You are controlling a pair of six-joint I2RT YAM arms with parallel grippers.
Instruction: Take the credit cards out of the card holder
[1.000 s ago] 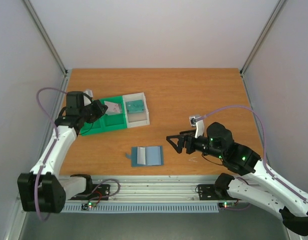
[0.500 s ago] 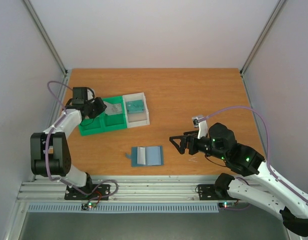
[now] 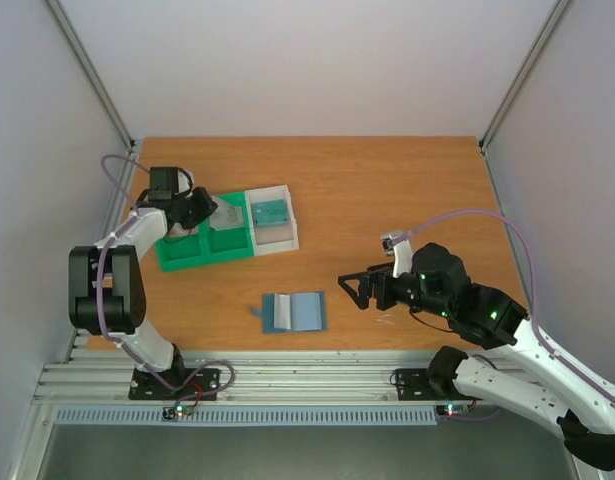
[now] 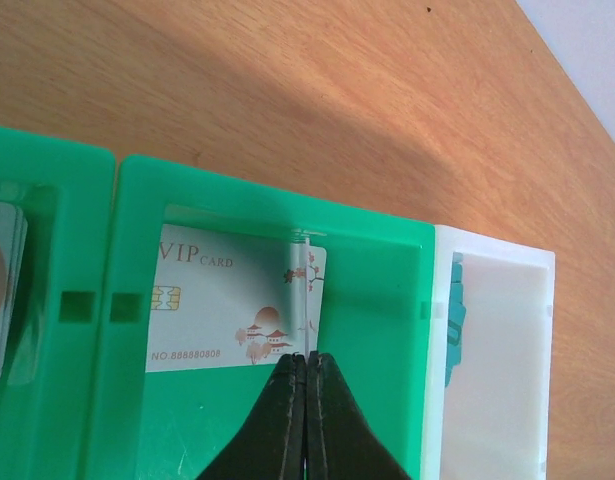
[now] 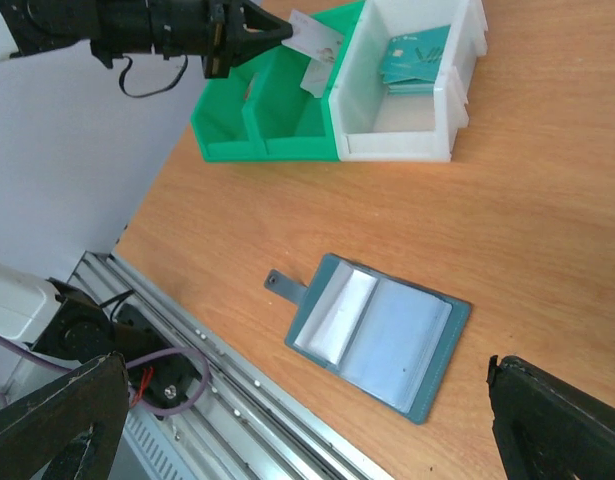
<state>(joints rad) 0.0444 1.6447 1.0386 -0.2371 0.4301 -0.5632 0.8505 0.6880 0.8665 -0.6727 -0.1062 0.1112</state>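
The blue-grey card holder [image 3: 294,311] lies open and flat near the table's front edge, its pale pockets showing in the right wrist view [image 5: 382,335]. My left gripper [image 3: 209,207] hangs over the green tray [image 3: 182,262], shut on a thin white credit card [image 4: 307,290] seen edge-on. A white VIP card [image 4: 217,310] lies in the compartment just below it. Teal credit cards [image 5: 415,58] rest in the white bin [image 3: 277,240]. My right gripper [image 3: 352,288] hovers open to the right of the holder, touching nothing.
The green tray's left compartment holds a few more cards [image 4: 2,290] at its edge. The white bin [image 4: 497,262] adjoins the tray's right side. Bare wooden tabletop [image 3: 387,190] lies behind and to the right. A metal rail [image 3: 307,375] runs along the near edge.
The left arm has moved its elbow back and slightly away from the left wall while its gripper stays over the green tray with the card. The right arm has barely shifted.
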